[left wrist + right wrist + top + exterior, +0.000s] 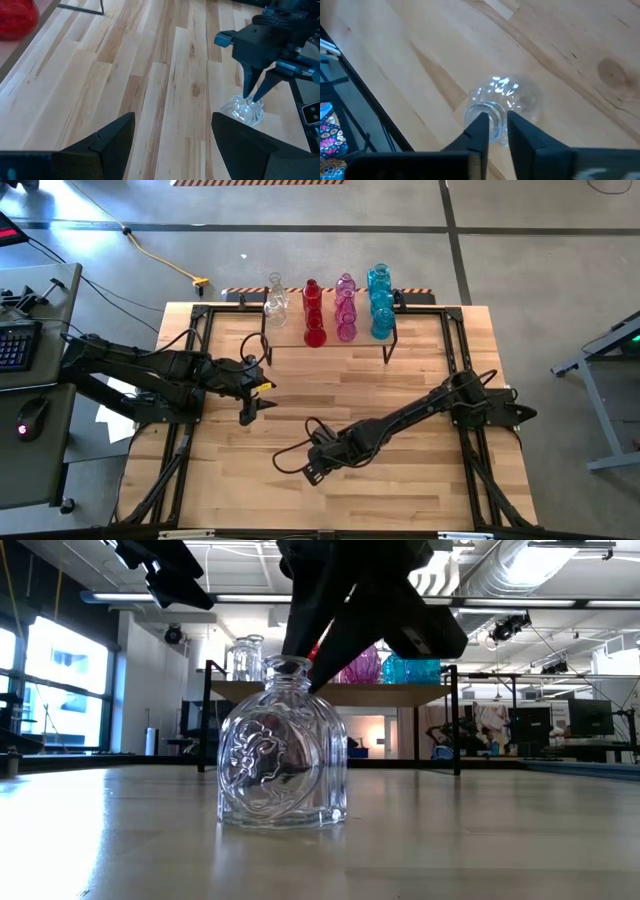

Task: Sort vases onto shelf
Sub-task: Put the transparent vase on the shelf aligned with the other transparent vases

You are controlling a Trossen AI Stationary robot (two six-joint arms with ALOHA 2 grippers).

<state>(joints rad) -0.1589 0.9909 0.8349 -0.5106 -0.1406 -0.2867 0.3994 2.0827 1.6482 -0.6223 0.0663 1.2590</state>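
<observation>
Your right gripper [494,131] is down over the clear glass vase [283,748] near the front middle of the slatted tabletop [400,395], its two fingers nearly closed on either side of the vase's narrow neck; from the wrist view they seem to touch the rim, though you cannot be sure of a firm grip. The vase stands upright on the wood, its base flat on the boards. Your left gripper [250,412] hovers above the tabletop's left part, well apart from the vase, with its fingers spread wide and nothing between them. At the table's far edge you have the shelf [340,693], a light-wood board on thin black legs, already carrying rows of vases: clear vases [276,300] at its left end, then red vases [313,315], pink vases [346,310] and blue vases [380,302] at its right end. Between the held vase and the shelf the boards lie bare, so nothing stands in that path except the right arm's own long reach. The black frame rails [196,370] run along both sides of the tabletop, and the left arm lies across the left rail. A desk with a keyboard [14,345] and mouse [30,418] sits beyond the table's left edge.
</observation>
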